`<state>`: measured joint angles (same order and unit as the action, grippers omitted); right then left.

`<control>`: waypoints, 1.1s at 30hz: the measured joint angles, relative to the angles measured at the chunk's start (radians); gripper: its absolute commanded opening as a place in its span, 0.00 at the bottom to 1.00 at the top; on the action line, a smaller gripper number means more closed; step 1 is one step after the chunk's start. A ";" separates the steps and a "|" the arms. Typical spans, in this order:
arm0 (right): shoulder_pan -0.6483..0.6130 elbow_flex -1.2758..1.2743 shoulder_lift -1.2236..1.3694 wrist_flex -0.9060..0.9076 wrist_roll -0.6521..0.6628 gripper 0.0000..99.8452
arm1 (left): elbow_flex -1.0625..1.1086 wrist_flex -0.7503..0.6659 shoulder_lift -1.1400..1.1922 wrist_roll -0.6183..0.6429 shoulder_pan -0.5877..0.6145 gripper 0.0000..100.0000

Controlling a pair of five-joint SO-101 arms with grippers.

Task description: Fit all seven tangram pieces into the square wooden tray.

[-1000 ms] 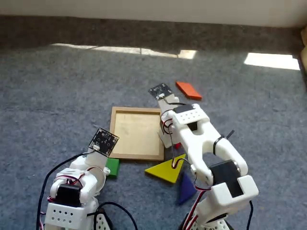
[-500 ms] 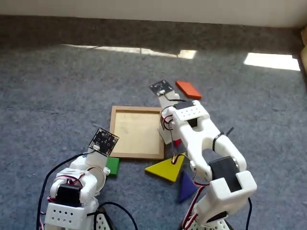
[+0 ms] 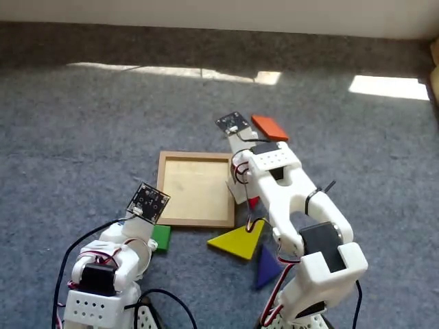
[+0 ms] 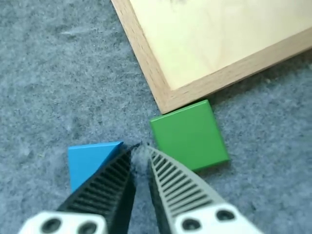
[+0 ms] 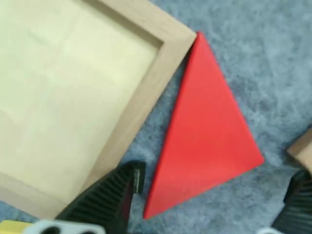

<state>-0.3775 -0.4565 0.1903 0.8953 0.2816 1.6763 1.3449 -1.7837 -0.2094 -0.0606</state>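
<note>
Right gripper (image 5: pixel 214 185): spread wide and holding nothing, one jaw on each side of the flat red triangle (image 5: pixel 204 126).
Left gripper (image 4: pixel 140 148): pinched almost closed on nothing, its tip over the grey carpet (image 3: pixel 82 137) between the green square piece (image 4: pixel 189 135) and the light blue triangle (image 4: pixel 90 158).
Red triangle: flat on the carpet, one corner touching the outer rim of the square wooden tray (image 5: pixel 146 102), with its long edge just beside that rim.
Tray: centre of the high view, with nothing lying inside it.
Other pieces, high view: the orange parallelogram (image 3: pixel 269 128) is to the tray's upper right. The yellow triangle (image 3: pixel 240 241) and the dark blue triangle (image 3: pixel 267 267) are to its lower right. The green square sits at its lower left corner.
Step in hand: probably the first placement, with the right arm lined up to pick the red triangle.
Next move: lower and close on the triangle's edges, lift it clear of the rim, then carry it over into a tray corner.
Caution: the piece is thin and hugs the rim, so the jaw on that side has little room and could nudge the tray.
</note>
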 measured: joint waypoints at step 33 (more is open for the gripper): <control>-0.008 0.018 -0.003 0.017 0.184 0.16 | 0.000 0.000 0.000 0.000 0.000 0.01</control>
<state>-0.3851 -0.4381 0.1872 0.9122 0.4657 1.6763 1.3449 -1.7837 -0.2094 -0.0606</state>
